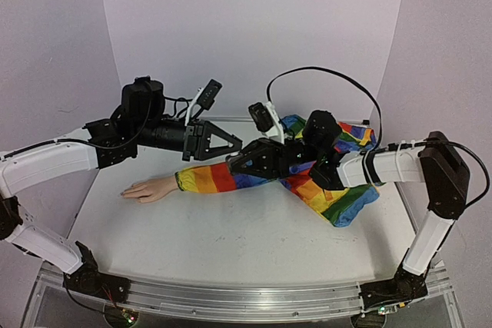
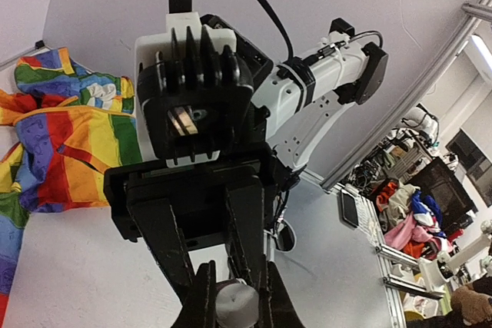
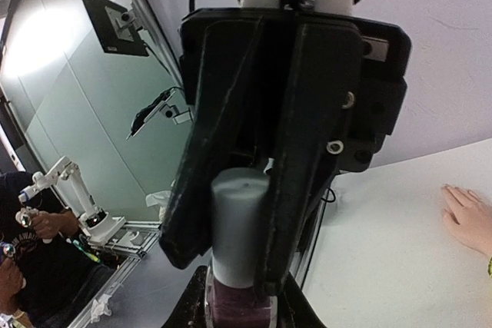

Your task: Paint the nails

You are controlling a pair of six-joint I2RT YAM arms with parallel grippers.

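We see left hand (image 2: 234, 301) clamped on cap (image 3: 238, 220), right hand (image 3: 240, 309) on polish bottle (image 3: 238, 314); off-axis pull may tip bottle, spilling onto sleeve (image 1: 211, 178).

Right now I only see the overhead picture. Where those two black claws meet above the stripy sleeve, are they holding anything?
Observer: Yes. The right wrist view shows the right gripper clamped on a small bottle of dark purple polish.
Operator: And the other claw?
Observer: The left gripper is shut on that bottle's grey cap.
Operator: Is the bottle open, then?
Observer: Not yet. The cap sits right on top of the bottle, not lifted off.
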